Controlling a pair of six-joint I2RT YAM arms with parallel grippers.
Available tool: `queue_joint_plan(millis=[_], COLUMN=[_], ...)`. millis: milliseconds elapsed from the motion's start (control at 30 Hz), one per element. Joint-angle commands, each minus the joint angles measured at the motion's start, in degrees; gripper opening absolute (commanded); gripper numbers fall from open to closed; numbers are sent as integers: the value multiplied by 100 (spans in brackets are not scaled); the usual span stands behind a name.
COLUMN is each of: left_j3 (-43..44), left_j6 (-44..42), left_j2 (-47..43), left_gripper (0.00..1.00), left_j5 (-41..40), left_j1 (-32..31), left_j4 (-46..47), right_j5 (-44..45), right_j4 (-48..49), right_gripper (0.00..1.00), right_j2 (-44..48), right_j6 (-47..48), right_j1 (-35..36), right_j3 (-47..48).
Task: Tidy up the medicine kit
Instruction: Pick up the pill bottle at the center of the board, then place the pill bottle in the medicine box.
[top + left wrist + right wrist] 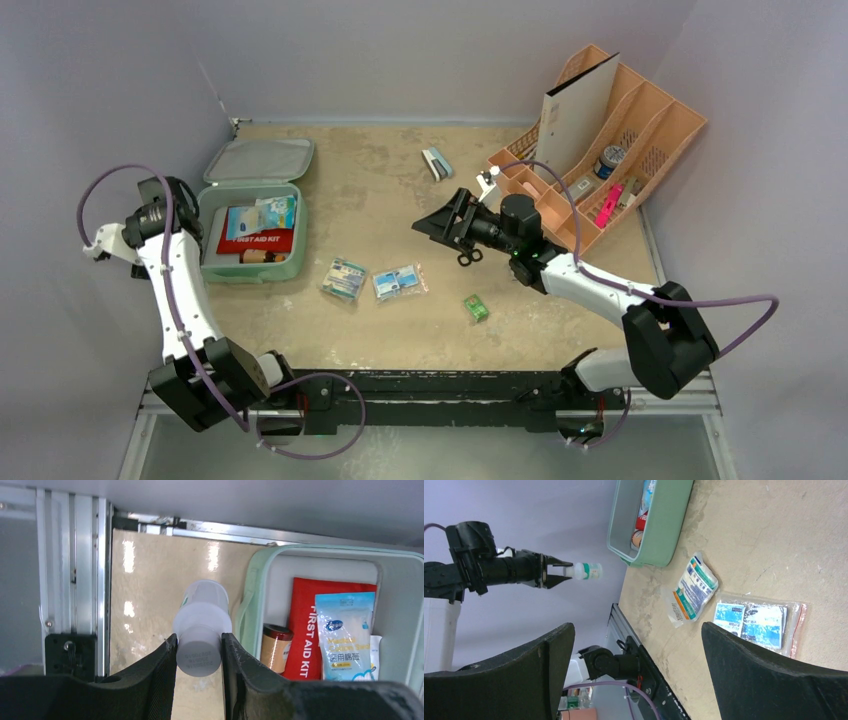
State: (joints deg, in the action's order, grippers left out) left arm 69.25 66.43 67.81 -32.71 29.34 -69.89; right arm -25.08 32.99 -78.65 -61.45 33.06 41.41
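Left tool (pixel 199 645), pinched on the narrow end of a small white bottle (pixel 202 615), the black fingers (pixel 160 680) pressed against either side and the wider body pointing away. From the right wrist, a green band visible around that body. Bottle held in the air to the left of the medicine kit (pixel 258 160), close beside its outer wall but not touching, above the strip of table (pixel 400 330) between case and metal frame.

Mint-green kit lying open at the far left of the table, lid folded back flat toward the rear wall. Inside the base: a red first-aid pouch (pixel 255 240), a blue-and-white sachet (pixel 250 218) lying partly over it, and a copper-coloured round container (pixel 275 645) tucked against the near wall.

Right tool (pixel 636 630) spread wide and gripping nothing, hanging over the middle of the table, fingers turned toward the kit.

Loose on the table between the arms: a teal-and-white packet (pixel 345 278) just right of the case, a clear bag of blue sachets (pixel 400 282) beside it, a small green box (pixel 476 307) further right, and black scissors (pixel 470 256) under the right arm. Peach slotted organizer (pixel 650 130) at the far right corner, with a small white-and-teal item (pixel 436 163) to its left.
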Motion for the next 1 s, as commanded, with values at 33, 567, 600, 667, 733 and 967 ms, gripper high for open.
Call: queue_joint_plan(millis=[33, 567, 600, 667, 733, 967], left_j3=[637, 207, 169, 63, -109, -564], left_j6=[-924, -4165, -4279, -4658, -5138, -5913], left_j2=[263, 561, 609, 659, 660, 1002], left_gripper=[0, 0, 0, 0, 0, 0], left_j5=[-507, -132, -220, -78, 327, 691], left_j1=[-381, -1187, -1214, -1216, -1220, -1238], left_j4=[631, 3392, 3422, 3594, 3809, 4064], right_j5=[-63, 106, 109, 96, 87, -3], right_j4=[-108, -663, -643, -621, -560, -674], right_gripper=[99, 99, 99, 99, 99, 99], right_j2=[125, 385, 359, 307, 275, 268], right_j6=[250, 622, 615, 591, 582, 612], right_j1=[23, 16, 16, 16, 16, 3], right_j3=[389, 596, 611, 647, 643, 578])
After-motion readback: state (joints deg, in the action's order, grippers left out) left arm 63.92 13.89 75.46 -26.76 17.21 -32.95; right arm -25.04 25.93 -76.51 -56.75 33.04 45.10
